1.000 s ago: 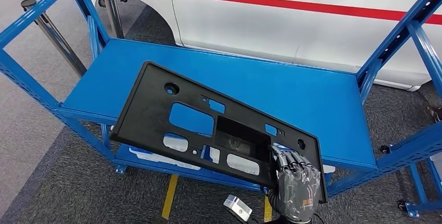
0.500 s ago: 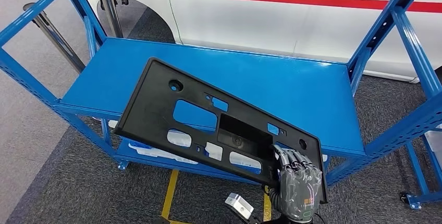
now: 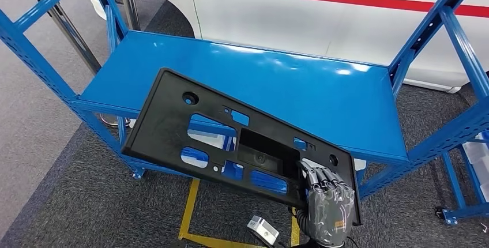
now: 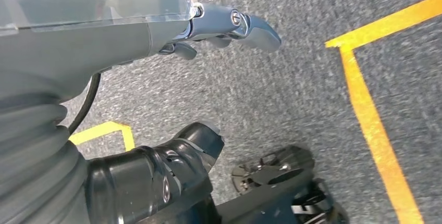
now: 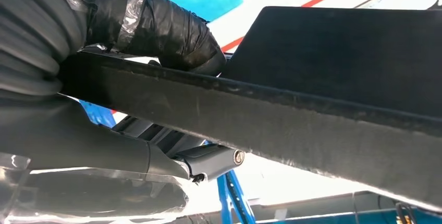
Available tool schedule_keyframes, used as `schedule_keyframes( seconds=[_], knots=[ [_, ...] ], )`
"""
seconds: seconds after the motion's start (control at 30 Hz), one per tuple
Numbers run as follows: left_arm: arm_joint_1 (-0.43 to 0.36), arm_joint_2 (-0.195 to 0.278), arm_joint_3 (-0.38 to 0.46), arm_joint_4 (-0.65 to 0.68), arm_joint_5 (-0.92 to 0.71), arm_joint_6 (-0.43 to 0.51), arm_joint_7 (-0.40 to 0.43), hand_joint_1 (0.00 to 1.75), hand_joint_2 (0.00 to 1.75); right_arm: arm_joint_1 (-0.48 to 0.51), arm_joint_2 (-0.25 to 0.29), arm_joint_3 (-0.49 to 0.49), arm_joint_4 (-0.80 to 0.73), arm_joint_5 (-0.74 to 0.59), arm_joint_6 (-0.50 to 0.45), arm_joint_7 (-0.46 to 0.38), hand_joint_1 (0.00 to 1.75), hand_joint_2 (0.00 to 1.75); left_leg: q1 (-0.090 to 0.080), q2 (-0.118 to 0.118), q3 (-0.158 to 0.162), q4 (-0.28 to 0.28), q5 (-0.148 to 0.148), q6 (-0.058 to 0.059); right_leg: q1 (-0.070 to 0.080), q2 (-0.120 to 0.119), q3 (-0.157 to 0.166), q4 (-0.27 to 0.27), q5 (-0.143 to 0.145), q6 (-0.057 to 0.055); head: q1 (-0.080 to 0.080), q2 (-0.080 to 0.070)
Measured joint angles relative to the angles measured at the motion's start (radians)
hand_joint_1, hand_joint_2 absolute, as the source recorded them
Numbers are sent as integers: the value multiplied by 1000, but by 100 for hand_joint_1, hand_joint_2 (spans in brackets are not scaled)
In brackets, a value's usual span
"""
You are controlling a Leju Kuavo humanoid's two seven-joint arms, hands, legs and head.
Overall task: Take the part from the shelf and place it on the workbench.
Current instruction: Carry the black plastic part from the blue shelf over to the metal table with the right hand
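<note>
The part is a flat black plastic panel (image 3: 173,124) with several cut-outs, held tilted in the air in front of the blue shelf (image 3: 323,98). My right hand (image 3: 330,205) grips its near right corner, fingers over the top face. In the right wrist view the panel's edge (image 5: 292,125) runs across the picture with my thumb (image 5: 156,26) pressed on one side and fingers on the other. My left hand (image 4: 172,41) hangs over the grey carpet with its fingers apart and nothing in it.
The blue shelf's top board is bare, with slanted uprights (image 3: 455,34) at both ends. A white car with a red stripe (image 3: 300,6) stands behind it. Yellow floor tape (image 3: 187,213) runs under the panel. A metal post (image 3: 63,23) stands at far left.
The background has shifted, so the camera has moved; the shelf now sits a little farther off. The panel stays in my right hand, clear of the shelf edge.
</note>
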Motion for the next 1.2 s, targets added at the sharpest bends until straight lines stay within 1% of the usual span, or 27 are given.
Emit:
schedule_keyframes(
  seconds=[0.03,0.07,0.13,0.17,0.2,0.3,0.33,0.37,0.4,0.47,0.5,0.53,0.57,0.63,0.67,0.7,0.8,0.83,0.87,0.9,0.97,1.0,1.03,1.07,1.13,1.17,1.2],
  knots=[
    [0,0,0,0,0,0,0,0,175,0,-1,0,0,0,0,0,175,175,0,0,-7,3,3,-1,0,0,17,-10,10,0,0,0],
    [1,0,0,0,0,0,0,0,175,0,-1,0,0,0,0,1,175,175,0,0,-13,5,6,-3,0,0,52,-58,34,-2,0,0],
    [0,0,0,0,0,0,0,0,175,-1,-2,0,0,0,0,1,175,175,-2,-1,-19,9,12,-9,2,0,136,-194,79,-9,0,0],
    [0,0,0,0,0,0,0,0,175,-1,-2,0,0,0,0,1,175,175,-4,-1,-21,11,15,-14,5,1,163,-242,91,-14,0,0],
    [-1,0,0,0,0,0,0,0,175,-1,-2,1,0,0,0,1,175,175,-5,-1,-24,12,19,-20,8,2,173,-266,95,-18,0,0],
    [-1,0,0,0,0,0,0,0,175,0,-3,1,0,0,0,2,175,175,-4,-1,-29,13,27,-37,8,2,164,-270,108,-35,0,0],
    [-1,0,0,0,0,0,0,0,175,0,-3,1,0,0,0,2,175,175,-3,-2,-34,24,15,-43,6,0,161,-273,115,-42,-1,0],
    [-1,0,0,0,0,0,0,0,175,0,-3,2,0,0,0,2,175,175,-2,-3,-46,51,-11,-48,3,-2,155,-276,123,-49,-2,0],
    [-1,0,0,0,0,0,0,0,175,0,-3,2,0,0,0,2,175,175,0,-3,-65,99,-51,-52,2,-4,147,-277,130,-55,-2,0],
    [0,0,0,0,0,0,0,0,175,0,-3,3,0,0,0,4,175,175,1,-3,-108,225,-129,-59,4,-5,126,-273,142,-60,-3,0],
    [0,0,0,0,0,0,0,0,175,0,-3,4,0,0,0,6,175,175,1,-3,-117,268,-148,-60,5,-6,114,-270,148,-61,-3,0],
    [1,0,0,0,0,0,0,0,175,0,-3,5,0,0,0,7,175,175,1,-3,-107,274,-149,-60,6,-6,104,-268,154,-60,-4,0],
    [1,0,0,0,0,0,0,0,175,-1,-3,6,1,0,0,9,175,175,1,-3,-76,240,-132,-58,7,-6,95,-265,160,-59,-4,0],
    [-1,0,0,0,0,0,0,0,175,-1,-3,9,1,0,0,12,175,175,0,-4,19,98,-87,-48,9,-5,82,-260,168,-55,-4,0],
    [-3,0,0,0,0,0,0,0,175,-2,-3,10,1,0,0,12,175,175,-3,-4,54,38,-72,-43,10,-5,79,-258,172,-50,-3,0],
    [-4,0,0,0,0,0,0,0,175,-3,-3,12,1,0,0,12,175,175,-5,-4,73,1,-66,-39,10,-6,77,-257,176,-45,-3,0],
    [-1,0,0,0,0,0,0,0,175,-5,-4,15,1,0,0,12,175,175,-8,-4,72,-14,-51,-27,9,-7,74,-259,189,-27,-3,0],
    [-1,0,1,0,0,1,0,0,175,-5,-4,16,1,0,0,12,175,175,-6,-2,69,-18,-42,-20,9,-5,71,-253,182,-22,-3,0],
    [-1,0,1,0,0,1,0,0,175,-5,-4,16,1,0,0,12,175,175,-3,0,63,-21,-32,-13,8,-3,61,-231,159,-17,-2,0],
    [-2,0,1,0,0,1,0,0,175,-5,-4,16,1,0,0,12,175,175,-1,2,55,-24,-22,-8,7,-1,44,-188,122,-12,-2,0],
    [-3,0,1,0,0,1,0,0,175,-6,-5,16,2,0,0,12,175,175,-2,3,35,-21,-9,-2,4,0,2,-66,39,-5,-1,0],
    [-2,0,1,0,0,1,0,0,175,-6,-5,16,3,0,0,12,175,175,-2,3,24,-19,-3,-3,2,0,-10,-16,14,-2,-1,0],
    [-1,0,1,0,-1,0,0,0,175,-6,-6,16,5,0,0,12,175,175,-2,4,14,-16,2,-4,1,0,-6,2,9,-1,-1,0],
    [-1,0,1,0,-1,0,0,0,175,-6,-6,16,7,0,0,13,175,175,-2,4,5,-12,6,-5,0,0,19,-19,21,0,-1,0],
    [-1,0,1,0,-1,0,0,0,175,-8,-7,16,8,0,0,14,175,175,-1,3,-9,-1,11,-10,-2,0,109,-152,67,-4,-1,0],
    [-1,0,1,0,-1,0,0,0,175,-10,-8,17,9,0,0,15,175,175,-2,3,-14,4,13,-13,0,0,146,-214,84,-7,-1,0],
    [-2,0,1,0,-1,1,0,0,175,-11,-8,17,9,0,0,15,175,175,-4,3,-18,8,15,-18,2,1,166,-253,92,-11,-1,0]
  ],
)
